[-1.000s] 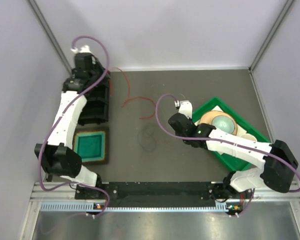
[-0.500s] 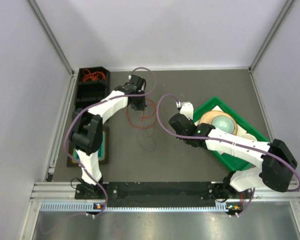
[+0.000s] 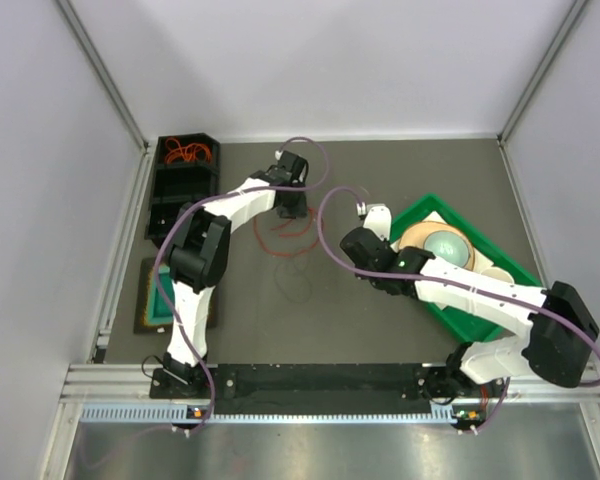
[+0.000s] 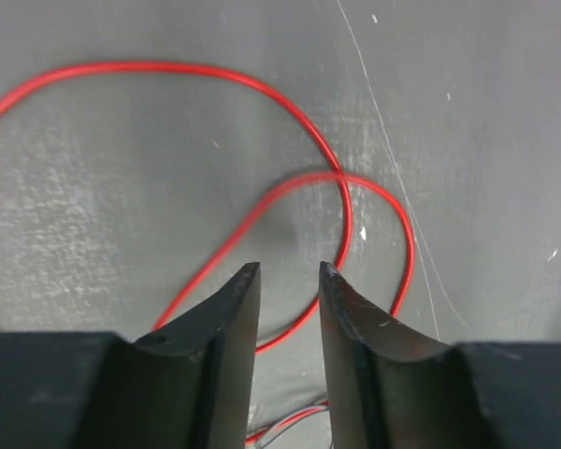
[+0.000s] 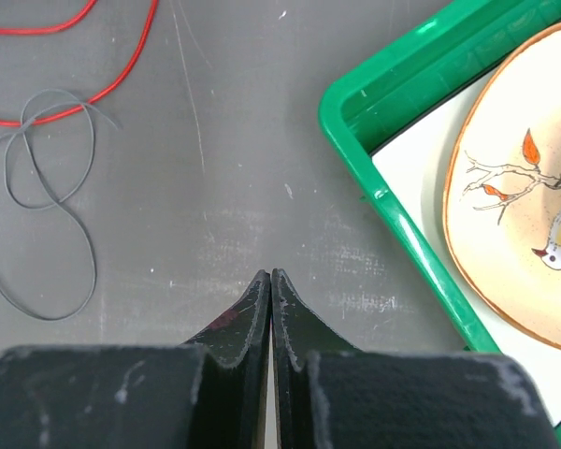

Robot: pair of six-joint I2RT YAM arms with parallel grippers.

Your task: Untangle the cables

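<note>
A red cable (image 3: 283, 236) lies in loose loops on the grey table, with a thin dark cable (image 3: 296, 278) looped just in front of it. My left gripper (image 3: 292, 206) hovers over the red cable's far part. In the left wrist view its jaws (image 4: 290, 268) stand a little apart and empty above the crossed red loops (image 4: 262, 201). My right gripper (image 3: 355, 243) is shut and empty to the right of both cables. In the right wrist view (image 5: 270, 273) the red cable (image 5: 122, 79) and the dark cable (image 5: 51, 178) lie at the upper left.
A green tray (image 3: 420, 205) with a plate (image 5: 524, 206) and a bowl (image 3: 445, 245) stands at the right, close to my right gripper. Black bins at the back left hold several orange-red cables (image 3: 187, 152). A teal square (image 3: 163, 292) lies at the left.
My left arm has swung from the back-left bins to the middle, over the red cable, whose loops have drawn closer together. My right arm has barely moved.
</note>
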